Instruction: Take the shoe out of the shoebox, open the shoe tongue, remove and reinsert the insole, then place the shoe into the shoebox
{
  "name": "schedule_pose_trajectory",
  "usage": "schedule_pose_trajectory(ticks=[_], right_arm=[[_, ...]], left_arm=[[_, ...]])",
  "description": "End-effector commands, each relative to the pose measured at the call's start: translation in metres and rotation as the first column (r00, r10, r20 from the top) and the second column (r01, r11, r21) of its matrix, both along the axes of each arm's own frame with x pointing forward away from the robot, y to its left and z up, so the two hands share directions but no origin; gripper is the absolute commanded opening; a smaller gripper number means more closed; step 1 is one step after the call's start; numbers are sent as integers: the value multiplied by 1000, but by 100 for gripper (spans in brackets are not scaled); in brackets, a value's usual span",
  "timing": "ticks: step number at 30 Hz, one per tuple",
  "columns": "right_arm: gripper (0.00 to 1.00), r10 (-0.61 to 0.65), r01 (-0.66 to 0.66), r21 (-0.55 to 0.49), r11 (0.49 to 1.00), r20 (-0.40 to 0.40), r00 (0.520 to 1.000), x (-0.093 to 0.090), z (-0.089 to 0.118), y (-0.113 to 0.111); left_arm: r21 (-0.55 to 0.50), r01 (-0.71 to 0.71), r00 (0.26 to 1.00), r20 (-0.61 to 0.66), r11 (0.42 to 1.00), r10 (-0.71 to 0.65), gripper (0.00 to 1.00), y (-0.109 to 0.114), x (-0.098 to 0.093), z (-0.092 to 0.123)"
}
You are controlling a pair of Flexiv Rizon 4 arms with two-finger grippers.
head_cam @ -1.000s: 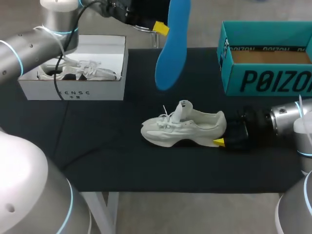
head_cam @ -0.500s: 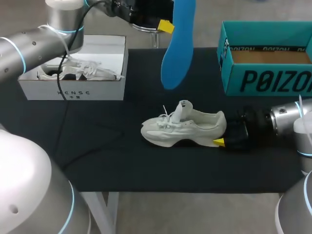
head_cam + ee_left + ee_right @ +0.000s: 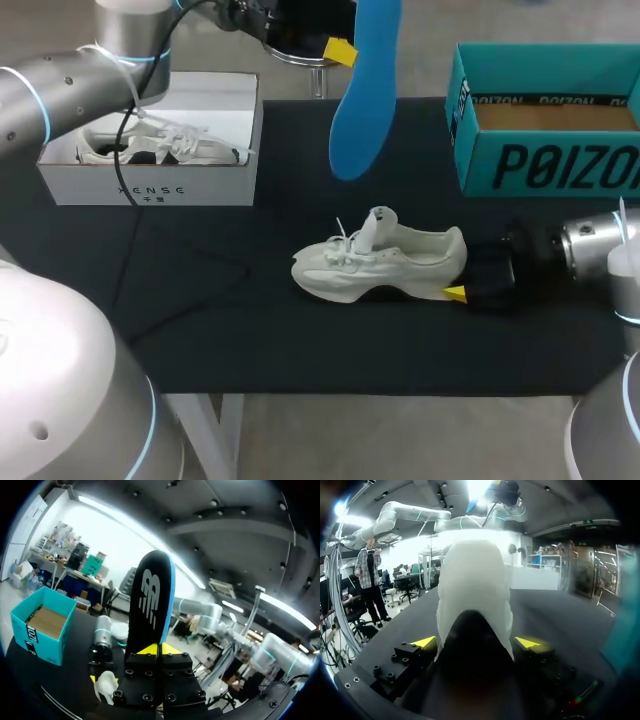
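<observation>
- The black table (image 3: 230,330) fills the head view; all places below are clock directions from the white shoe at its middle.
- A white shoebox (image 3: 150,185) stands at 10 o'clock near the table's far edge, with a second pale shoe (image 3: 165,143) lying inside.
- A teal shoebox (image 3: 545,160) stands open at 2 o'clock, with its brown cardboard floor showing.
- The white shoe (image 3: 380,265) lies on its sole outside both boxes, toe toward 9 o'clock, heel toward 3 o'clock and tongue raised.
- The blue insole (image 3: 362,100) hangs at 12 o'clock, off the table, with its lower end above the shoe.
- The left gripper (image 3: 343,50) pinches the insole partway along; in the left wrist view the insole stands up from between its closed fingers.
- The right gripper (image 3: 462,288) lies low at 3 o'clock, fingers clamped on the shoe's heel from both sides.
</observation>
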State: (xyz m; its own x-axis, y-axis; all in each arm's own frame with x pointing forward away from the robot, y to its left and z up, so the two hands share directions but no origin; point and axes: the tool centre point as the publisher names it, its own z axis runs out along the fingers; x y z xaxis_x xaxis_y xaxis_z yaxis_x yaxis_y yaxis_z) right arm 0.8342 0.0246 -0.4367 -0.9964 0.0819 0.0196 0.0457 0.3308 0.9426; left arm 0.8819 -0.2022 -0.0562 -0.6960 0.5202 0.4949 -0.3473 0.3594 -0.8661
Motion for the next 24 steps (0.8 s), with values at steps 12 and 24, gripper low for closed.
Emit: schedule_pose_trajectory(ticks=[12, 24], right_arm=[[100, -116, 118, -205, 972, 22, 993, -26, 52, -55], [100, -269, 174, -638, 750, -55, 962, -52, 122, -68]], left_arm=[[-1, 3, 1000, 0, 1000, -3, 0, -1, 1, -1], [-1, 3, 1000, 0, 1000, -3, 0, -1, 1, -1]])
